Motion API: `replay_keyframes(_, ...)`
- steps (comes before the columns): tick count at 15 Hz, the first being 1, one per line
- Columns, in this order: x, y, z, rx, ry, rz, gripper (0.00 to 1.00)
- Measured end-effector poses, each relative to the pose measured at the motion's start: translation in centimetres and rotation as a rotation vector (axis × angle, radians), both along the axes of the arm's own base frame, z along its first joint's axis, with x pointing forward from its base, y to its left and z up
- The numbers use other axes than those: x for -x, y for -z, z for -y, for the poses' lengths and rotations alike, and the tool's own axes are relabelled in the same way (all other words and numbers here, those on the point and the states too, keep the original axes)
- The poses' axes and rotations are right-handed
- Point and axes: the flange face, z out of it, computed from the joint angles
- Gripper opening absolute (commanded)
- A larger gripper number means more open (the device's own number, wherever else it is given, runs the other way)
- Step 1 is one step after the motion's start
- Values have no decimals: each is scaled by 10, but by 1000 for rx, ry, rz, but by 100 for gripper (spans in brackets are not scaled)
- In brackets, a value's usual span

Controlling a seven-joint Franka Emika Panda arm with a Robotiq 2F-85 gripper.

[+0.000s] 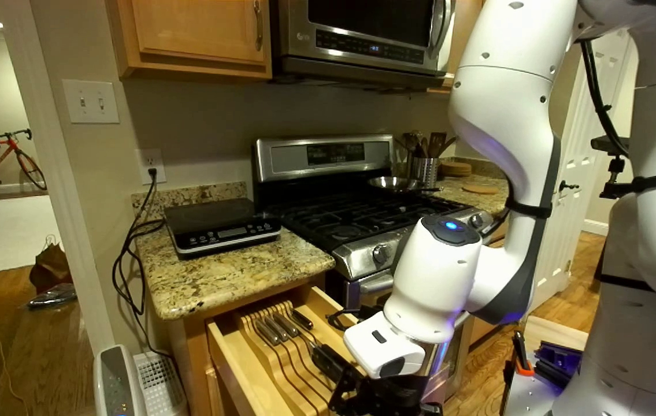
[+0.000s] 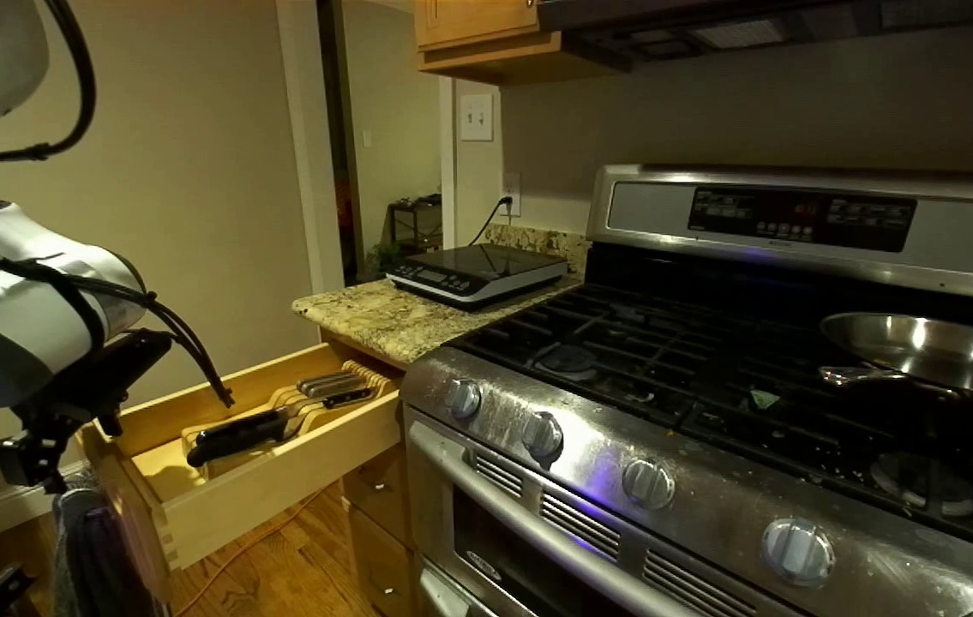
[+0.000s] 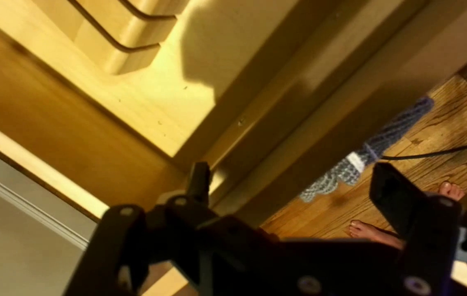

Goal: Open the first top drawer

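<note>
The first top drawer stands pulled far out below the granite counter; its pale wooden side wall shows in an exterior view (image 2: pixel 280 488), and its opposite wall in another (image 1: pixel 247 370). Slotted wooden dividers (image 1: pixel 281 370) inside it hold several dark-handled knives (image 2: pixel 246 433). In the wrist view the drawer's front panel (image 3: pixel 319 135) runs diagonally between the fingers. My gripper (image 3: pixel 293 172) is open and straddles this panel, one finger on the inner side, the other outside it. Whether a finger touches the wood I cannot tell. The gripper also shows above the drawer's front (image 2: pixel 70 446).
A stove (image 2: pixel 537 428) with knobs and a pan (image 2: pixel 923 351) stands beside the drawer. A portable cooktop (image 1: pixel 221 228) lies on the counter (image 1: pixel 235 271). A grey knitted cloth (image 3: pixel 336 176) hangs outside the front panel. A person's bare foot (image 3: pixel 369 232) is on the floor.
</note>
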Motion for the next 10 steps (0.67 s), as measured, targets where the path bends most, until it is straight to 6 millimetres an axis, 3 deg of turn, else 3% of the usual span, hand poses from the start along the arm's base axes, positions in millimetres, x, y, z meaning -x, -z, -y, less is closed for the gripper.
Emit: replay_keyframes(10,-21,-24,6,-2,57,82,100)
